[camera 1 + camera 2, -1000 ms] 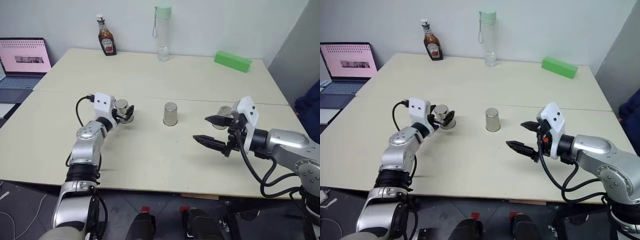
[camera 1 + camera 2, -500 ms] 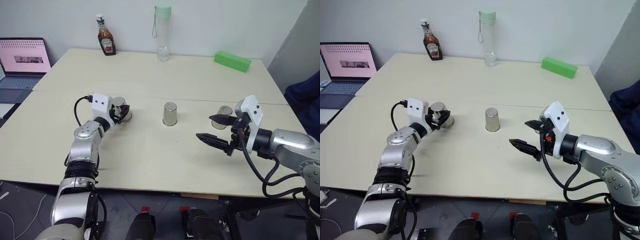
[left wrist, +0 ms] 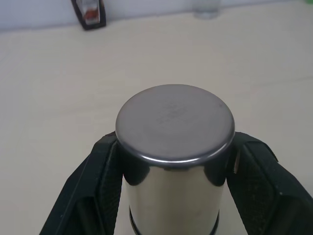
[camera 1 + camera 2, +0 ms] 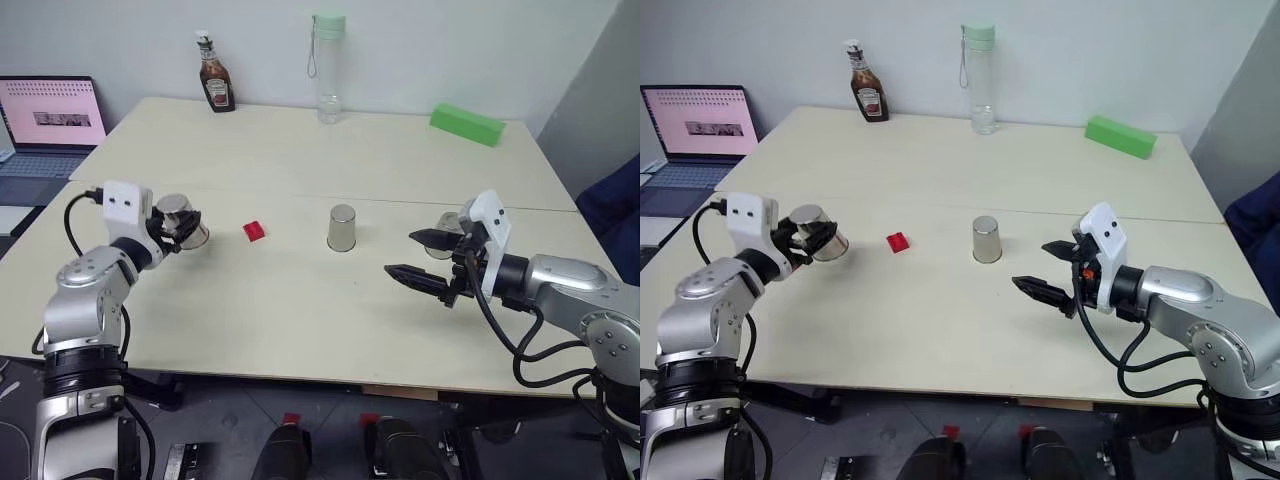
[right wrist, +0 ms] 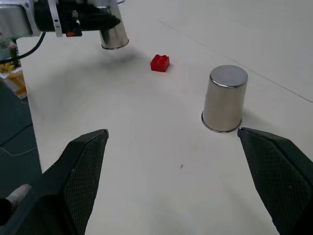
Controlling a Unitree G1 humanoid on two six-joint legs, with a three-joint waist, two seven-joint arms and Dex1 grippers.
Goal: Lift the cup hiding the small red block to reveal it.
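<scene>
Left jaws (image 4: 183,226) pinching cup (image 4: 180,219), held off surface (image 4: 300,320) | red block (image 4: 254,231) bare, beside it toward the middle cup (image 4: 341,228) | right jaws (image 4: 428,256) spread, idle | reveal looks done, nothing left.

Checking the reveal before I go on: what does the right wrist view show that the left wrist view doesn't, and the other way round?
Right wrist view alone: the small red block bare on the table, a second cup standing upside down, and the open right gripper. Left wrist view alone: a sauce bottle at the far edge. Both: the lifted cup clamped in the left gripper.
</scene>
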